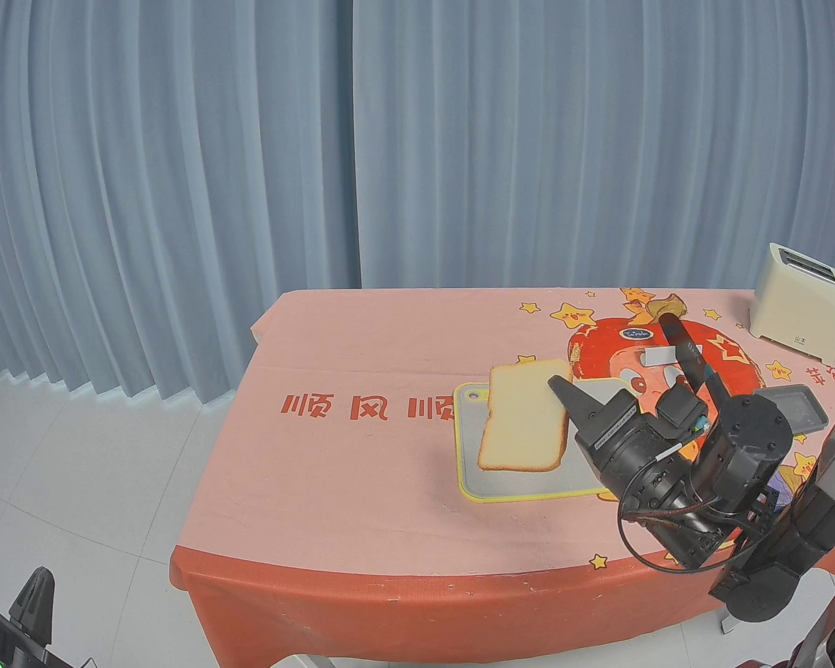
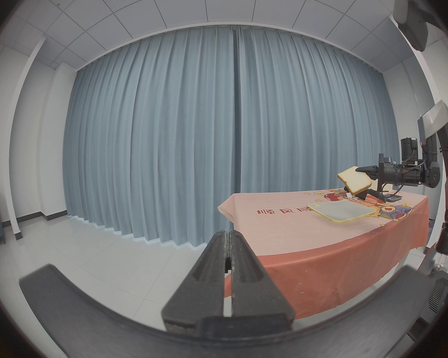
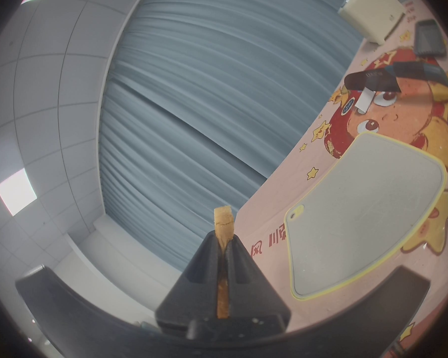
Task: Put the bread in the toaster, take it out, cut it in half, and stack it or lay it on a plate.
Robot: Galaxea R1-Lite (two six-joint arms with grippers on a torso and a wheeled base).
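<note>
Bread [image 1: 525, 417] pinched in right hand [image 3: 223, 262] above cutting board [image 1: 520, 484] (held clear); left hand [image 2: 228, 269] clenched, empty.

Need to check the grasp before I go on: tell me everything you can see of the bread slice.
The bread is one whole, uncut slice, with pale crumb and a tan crust. The right gripper has its jaws shut on one edge and holds it tilted in the air above the cutting board, touching nothing else. In the right wrist view it shows edge-on between the jaws.
</note>
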